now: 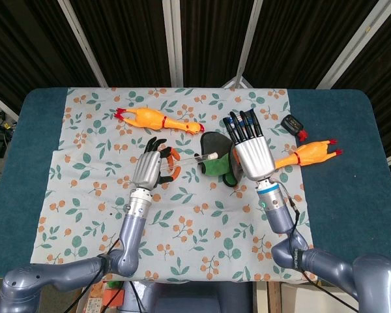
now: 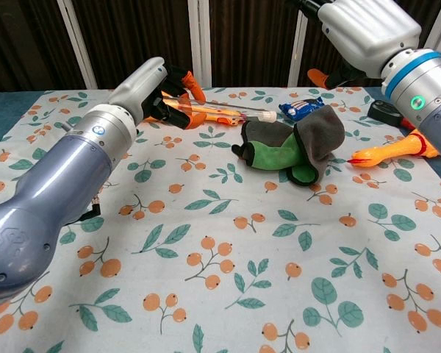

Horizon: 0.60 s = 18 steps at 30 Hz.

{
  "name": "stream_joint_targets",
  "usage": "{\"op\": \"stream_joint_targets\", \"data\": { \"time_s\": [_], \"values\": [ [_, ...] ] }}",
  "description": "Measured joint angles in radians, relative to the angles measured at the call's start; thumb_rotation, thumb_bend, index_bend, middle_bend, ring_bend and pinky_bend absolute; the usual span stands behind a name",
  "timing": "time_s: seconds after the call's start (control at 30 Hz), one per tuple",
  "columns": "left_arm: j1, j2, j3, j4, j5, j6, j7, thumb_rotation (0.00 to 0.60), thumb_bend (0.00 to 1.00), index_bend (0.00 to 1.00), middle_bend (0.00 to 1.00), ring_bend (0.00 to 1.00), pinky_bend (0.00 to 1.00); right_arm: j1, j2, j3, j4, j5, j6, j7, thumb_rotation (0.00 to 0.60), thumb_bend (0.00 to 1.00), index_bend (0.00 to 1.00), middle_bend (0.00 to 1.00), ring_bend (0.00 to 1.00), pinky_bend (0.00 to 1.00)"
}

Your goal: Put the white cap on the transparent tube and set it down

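From the head view, the left hand (image 1: 151, 168), a smooth grey metallic shell with black fingers tipped in orange, was closed around the transparent tube (image 1: 188, 158), a thin clear rod lying roughly level above the cloth. The white cap (image 1: 212, 156) sat on the tube's right end, a small round plug just beside the dark glove (image 1: 216, 145). The right hand (image 1: 251, 151), white-backed with glossy black fingers, hovered flat with its fingers stretched out and apart, grasping nothing. Beneath it lay the rumpled glove with its green fabric patch. A rubber chicken (image 1: 158, 120), orange and slick-looking, lay above the left hand; a second chicken (image 1: 304, 155) lay to the right. A small black device (image 1: 291, 123) rested on the blue table (image 1: 342, 163), beyond the edge of the floral cloth (image 1: 182, 215).

From the chest view, the left hand (image 2: 156, 85) gripped the tube (image 2: 222, 112) near its left end, fingers curled over it; the capped tip (image 2: 267, 115) hung just above the cloth. The right hand (image 2: 367, 29) showed its white, boxy back near the top edge, its orange-tipped thumb just below. The soft grey and green glove (image 2: 294, 148) lay crumpled in the middle, with a blue crinkled wrapper (image 2: 301, 109) behind it.
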<state>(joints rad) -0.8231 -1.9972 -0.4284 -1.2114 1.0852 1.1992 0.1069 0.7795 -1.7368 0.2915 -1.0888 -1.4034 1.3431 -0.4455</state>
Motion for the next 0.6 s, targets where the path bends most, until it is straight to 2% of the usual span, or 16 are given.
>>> {"op": "stream_joint_targets", "data": {
  "time_s": [0.27, 0.6],
  "values": [
    [0.043, 0.025, 0.056, -0.033, 0.021, -0.001, -0.013, 0.600, 0.80, 0.66, 0.66, 0.15, 0.00, -0.013, 0.030, 0.011, -0.026, 0.013, 0.006, -0.009, 0.600, 0.41, 0.08, 0.07, 0.00, 0.00],
    [0.096, 0.039, 0.170, -0.062, 0.092, -0.027, -0.061, 0.600, 0.80, 0.66, 0.66, 0.15, 0.00, -0.037, 0.075, 0.017, -0.083, 0.023, 0.020, -0.026, 0.600, 0.41, 0.08, 0.07, 0.00, 0.01]
  ]
}}
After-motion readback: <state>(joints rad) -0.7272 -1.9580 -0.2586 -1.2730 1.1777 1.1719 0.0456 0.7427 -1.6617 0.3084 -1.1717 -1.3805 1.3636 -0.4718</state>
